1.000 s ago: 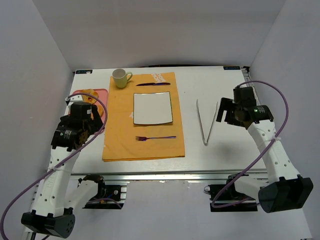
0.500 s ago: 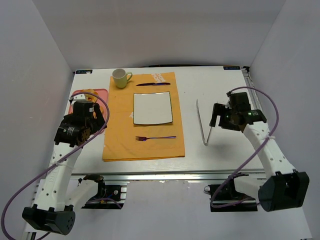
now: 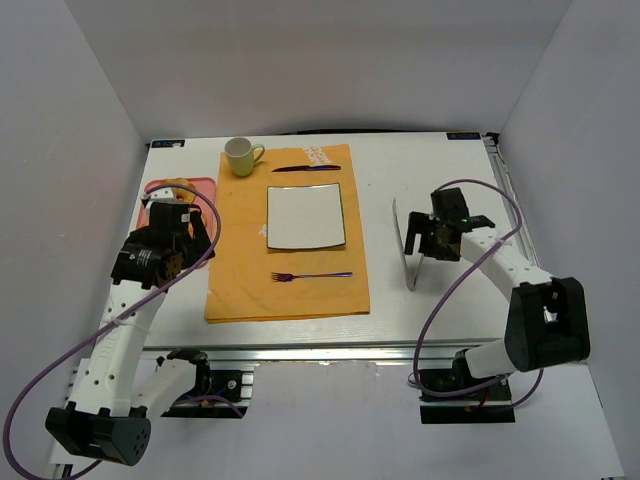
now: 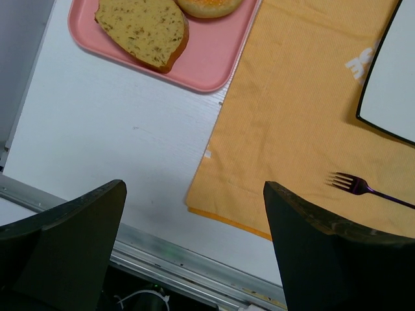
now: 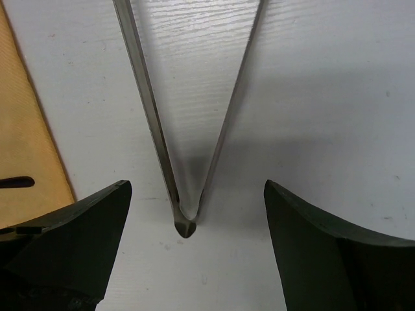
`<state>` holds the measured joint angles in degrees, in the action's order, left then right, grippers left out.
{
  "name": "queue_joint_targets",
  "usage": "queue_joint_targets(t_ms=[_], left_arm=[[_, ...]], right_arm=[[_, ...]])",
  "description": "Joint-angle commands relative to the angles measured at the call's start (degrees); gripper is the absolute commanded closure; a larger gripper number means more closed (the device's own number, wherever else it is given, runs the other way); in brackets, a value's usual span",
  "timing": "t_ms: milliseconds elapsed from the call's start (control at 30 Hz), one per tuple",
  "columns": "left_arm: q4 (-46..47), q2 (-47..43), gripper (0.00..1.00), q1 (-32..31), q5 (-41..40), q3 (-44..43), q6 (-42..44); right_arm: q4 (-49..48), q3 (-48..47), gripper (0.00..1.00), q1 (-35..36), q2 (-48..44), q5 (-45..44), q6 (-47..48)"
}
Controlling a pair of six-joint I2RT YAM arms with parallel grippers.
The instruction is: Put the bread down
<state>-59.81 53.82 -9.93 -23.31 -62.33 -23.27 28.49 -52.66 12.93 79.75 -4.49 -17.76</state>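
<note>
Since a second ago the right arm has swung in from the right side of the table (image 3: 460, 180) toward the middle, and its gripper now sits over the tongs; the left arm has shifted only slightly.

At the far left, a pink tray (image 3: 150, 192) lies on the table, partly hidden in the top view by the left arm. The bread (image 4: 209, 6) rests on this tray, cut off by the upper edge of the left wrist view, with a brownish toast slice (image 4: 144, 29) just beside it. The left gripper (image 4: 193, 188) hovers over the table near the tray and the left edge of the orange placemat (image 3: 240, 275); its jaws stand wide with nothing between them.

On the placemat, a pale green cup (image 3: 240, 156) stands at the far left corner, a dark knife (image 3: 305, 168) lies along the far edge, a white square plate (image 3: 305, 217) sits in the middle, and a purple fork (image 3: 312, 275) lies nearer.

Right of the placemat, metal tongs (image 5: 150, 110) lie on the bare table, arms spread, joined end nearest the arms. The right gripper (image 5: 196, 184) hangs over that joined end, its jaws wide on either side and gripping nothing.
</note>
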Motion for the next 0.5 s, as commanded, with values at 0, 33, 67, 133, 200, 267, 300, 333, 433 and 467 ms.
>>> queue_joint_targets(t_ms=[0, 33, 67, 133, 200, 267, 300, 333, 433, 467], left_arm=[[-1.09, -0.03, 0.02, -0.09, -0.95, -0.25, 0.50], [-1.18, 0.05, 0.02, -0.09, -1.12, -0.34, 0.50], [-1.27, 0.14, 0.02, -0.09, -1.30, -0.69, 0.59], [-1.54, 0.58, 0.02, -0.08, -1.47, -0.95, 0.59], [-1.80, 0.84, 0.02, 0.00, -1.65, -1.48, 0.59], [-2.06, 1.46, 0.02, -0.08, -1.83, -1.92, 0.59], [-2.32, 1.55, 0.02, -0.09, -1.83, -2.27, 0.68], [-2.41, 1.72, 0.02, -0.09, -1.91, -2.45, 0.68], [-2.77, 2.16, 0.02, -0.09, -2.26, -3.06, 1.20], [-2.94, 2.34, 0.02, -0.09, -2.35, -3.24, 1.29]], right_arm=[[-5.28, -0.77, 0.11, 1.92, 2.78, -2.45, 0.44], [-5.64, -0.95, 0.11, 2.27, 3.48, -2.80, 0.36], [-5.81, -1.12, 0.11, 3.06, 4.88, -4.02, 0.10], [-6.69, -1.30, 0.11, 3.77, 6.73, -5.08, -1.04], [-7.48, -1.48, 0.10, 4.73, 7.88, -6.93, -1.84], [-7.66, -1.91, 0.11, 5.53, 9.98, -9.03, -3.86], [-7.83, -2.18, 0.11, 5.79, 10.77, -9.57, -4.38], [-7.84, -2.35, 0.11, 5.97, 12.35, -10.18, -5.52], [-8.54, -2.62, 0.11, 6.84, 15.43, -11.41, -6.58], [-9.06, -2.71, 0.11, 7.02, 16.14, -11.42, -6.85]])
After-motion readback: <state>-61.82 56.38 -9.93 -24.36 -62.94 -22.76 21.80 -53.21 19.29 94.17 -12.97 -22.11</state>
